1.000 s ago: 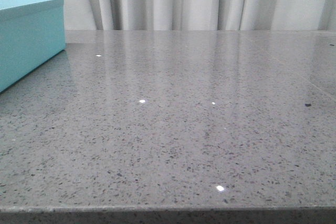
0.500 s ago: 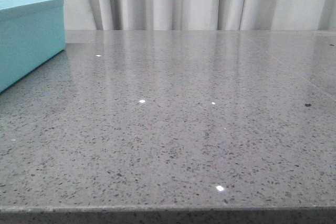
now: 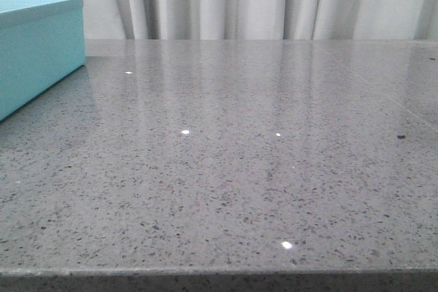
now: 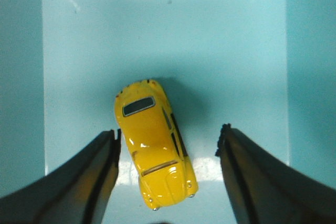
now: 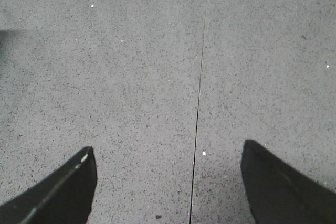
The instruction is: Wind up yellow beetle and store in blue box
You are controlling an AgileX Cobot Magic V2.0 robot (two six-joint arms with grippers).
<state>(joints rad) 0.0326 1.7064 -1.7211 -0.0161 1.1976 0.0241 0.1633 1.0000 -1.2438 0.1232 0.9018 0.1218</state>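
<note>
Inside the blue box (image 4: 79, 51): yellow beetle (image 4: 155, 145) — light, glossy, likely slippery; pinch its flanks.
Left gripper (image 4: 168, 145): jaws spread, empty.
Right gripper (image 5: 168, 169): jaws apart, empty.

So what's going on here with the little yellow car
The yellow beetle lies on the floor inside the blue box. The left gripper hangs over it with jaws wide open, not gripping the car. The right gripper is open too, holding nothing above the grey table.
</note>
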